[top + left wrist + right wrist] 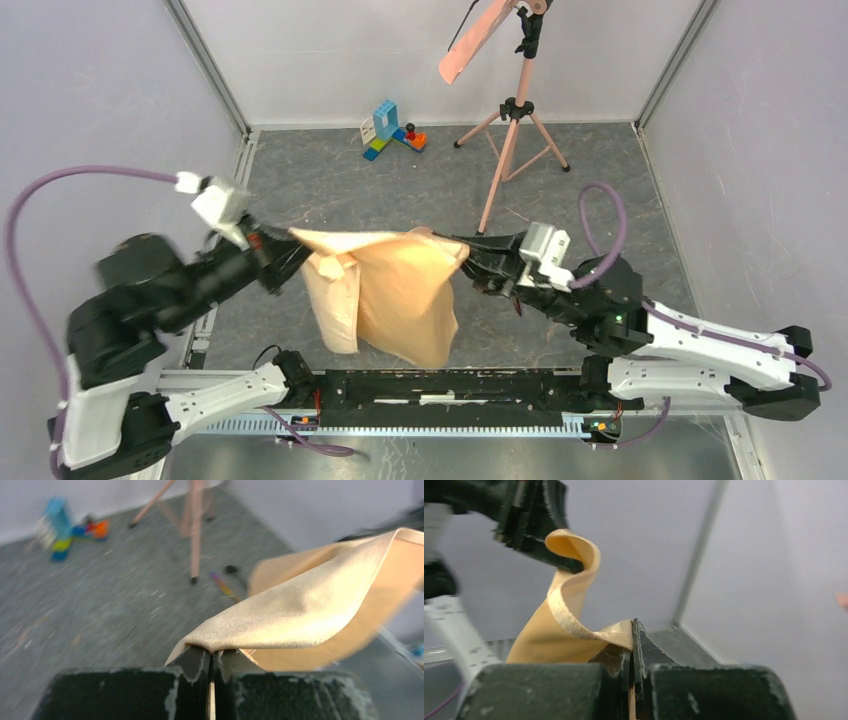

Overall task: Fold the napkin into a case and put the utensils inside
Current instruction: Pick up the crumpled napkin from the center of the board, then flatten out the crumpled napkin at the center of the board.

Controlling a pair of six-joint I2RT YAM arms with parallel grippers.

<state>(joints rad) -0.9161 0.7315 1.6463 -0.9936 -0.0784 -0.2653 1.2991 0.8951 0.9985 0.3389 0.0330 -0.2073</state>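
From above, the napkin (385, 290) hides the table (330, 190) beneath it, and all I can find of the utensils there is a dark red end just below my right gripper. My left wrist view shows them, blurred, on the table behind the cloth, near the foot of one tripod (512, 130) leg: a purple-gold piece (223, 585) and, just beside it, a thin black one with a round end (235, 575); the cloth cuts off their near ends. That whole view is smeared, so I cannot tell whether the two touch. The right wrist view shows mostly wall, and my other arm is a dark blur at its upper left. My left gripper (290, 240) is clamped tight, jaws together with only cloth between them, pinching one upper corner of the napkin. My right gripper (462, 250) is closed the same way on the opposite upper corner, the hem curling up out of its fingertips. The napkin hangs in the air between the two grippers, over the middle of the table toward the near edge, its top edge stretched roughly level and the rest drooping in loose folds, with one flap doubled over on the left side. How its lower edge sits against the table I cannot make out. Some toy blocks (392, 130) sit at the far edge, left of the tripod.
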